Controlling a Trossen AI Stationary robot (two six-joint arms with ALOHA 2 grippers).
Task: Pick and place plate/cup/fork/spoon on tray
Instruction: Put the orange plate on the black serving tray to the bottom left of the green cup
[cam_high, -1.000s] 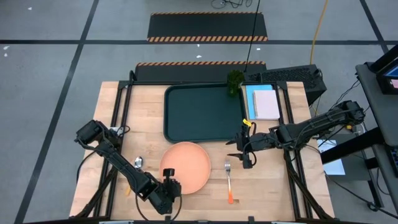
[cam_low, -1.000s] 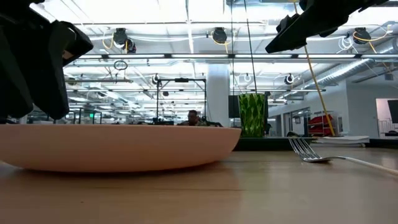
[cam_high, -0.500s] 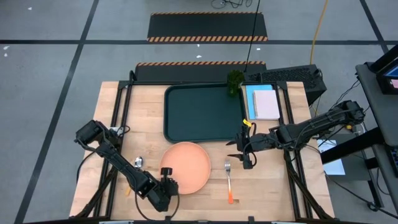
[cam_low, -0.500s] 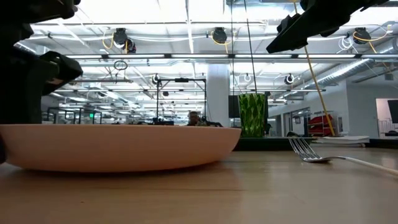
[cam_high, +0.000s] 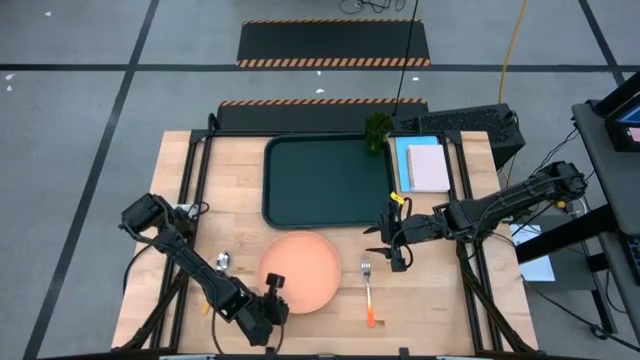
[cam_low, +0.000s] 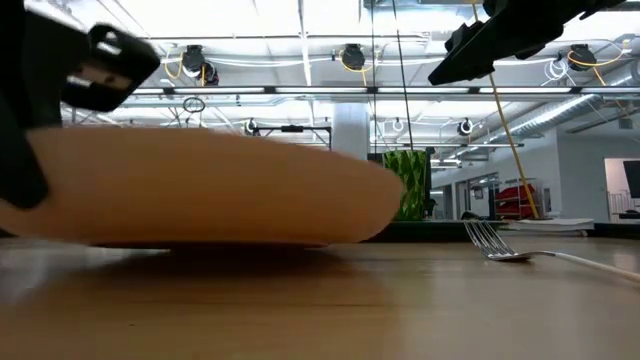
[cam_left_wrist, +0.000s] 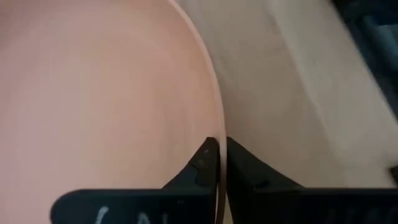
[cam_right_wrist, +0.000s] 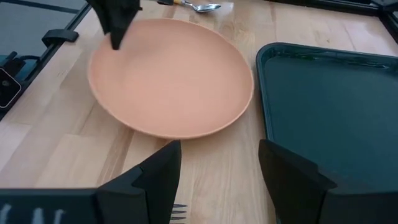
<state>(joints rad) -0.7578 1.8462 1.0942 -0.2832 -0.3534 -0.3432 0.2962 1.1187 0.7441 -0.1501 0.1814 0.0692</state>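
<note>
The salmon-orange plate (cam_high: 305, 268) lies at the table's near middle, and my left gripper (cam_high: 272, 292) is shut on its near-left rim. The fork (cam_high: 368, 292) lies right of the plate, its head pointing to the far edge. The spoon (cam_high: 222, 262) rests left of the plate. The dark tray (cam_high: 325, 180) sits behind the plate. The green cup (cam_high: 377, 130) stands at the tray's far right corner. My right gripper (cam_high: 398, 255) hovers open above the table, just right of the fork's head. My left gripper pinches the plate's rim (cam_left_wrist: 215, 134) at its near-left side, one finger (cam_left_wrist: 200, 167) on the plate's inner side and the other (cam_left_wrist: 252, 177) on its outer side. It comes at the rim from the near left. The held side (cam_low: 90, 160) is raised off the table, so the plate sits tilted.
A pink-and-blue notepad (cam_high: 428, 165) lies right of the tray. Bare wood shows between the plate and the tray (cam_right_wrist: 323, 106). The black table frame (cam_high: 195, 170) runs along the left and right sides.
My left gripper has shut on the plate's near-left rim. The rim on that side has risen from the table, tipping the plate, which has also shifted slightly. My right gripper has kept still.
</note>
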